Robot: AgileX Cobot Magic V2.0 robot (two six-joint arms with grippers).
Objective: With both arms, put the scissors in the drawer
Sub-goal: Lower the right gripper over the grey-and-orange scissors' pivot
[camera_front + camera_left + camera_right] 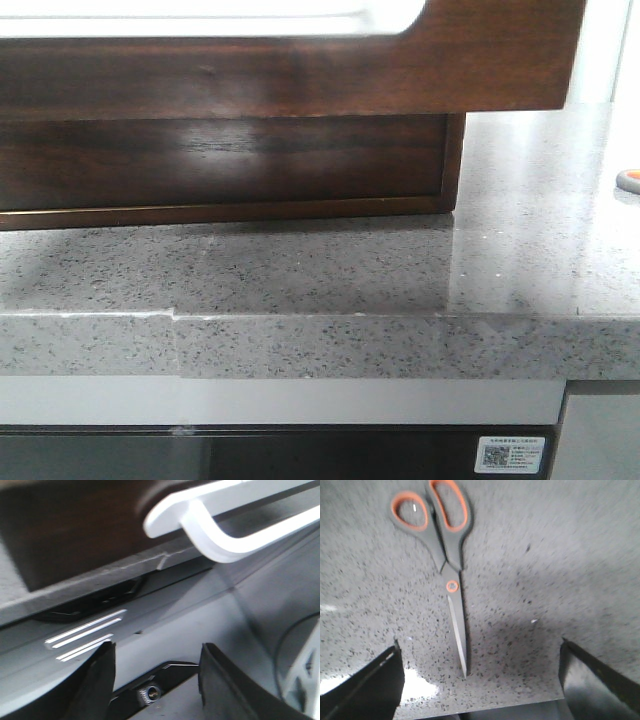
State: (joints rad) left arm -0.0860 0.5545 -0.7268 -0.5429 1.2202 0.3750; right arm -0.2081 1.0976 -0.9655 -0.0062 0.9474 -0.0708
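Observation:
The scissors [451,565] lie closed on the grey speckled counter, with grey handles lined in orange and the blade tip pointing toward my right gripper. In the front view only an orange handle bit [629,180] shows at the right edge. My right gripper [480,680] is open and empty, hovering above the counter's edge with the blade tip between its fingers. The drawer [300,80] is dark brown and glossy, white inside behind its cut-out, and fills the top of the front view. My left gripper [157,680] is open and empty, low in front of the counter edge.
The drawer juts out of a dark wood cabinet body [220,165] standing on the counter [330,270]. Below the counter's front edge are a grey panel and a dark appliance front with a QR sticker [512,455]. A white curved bar [220,535] crosses the left wrist view.

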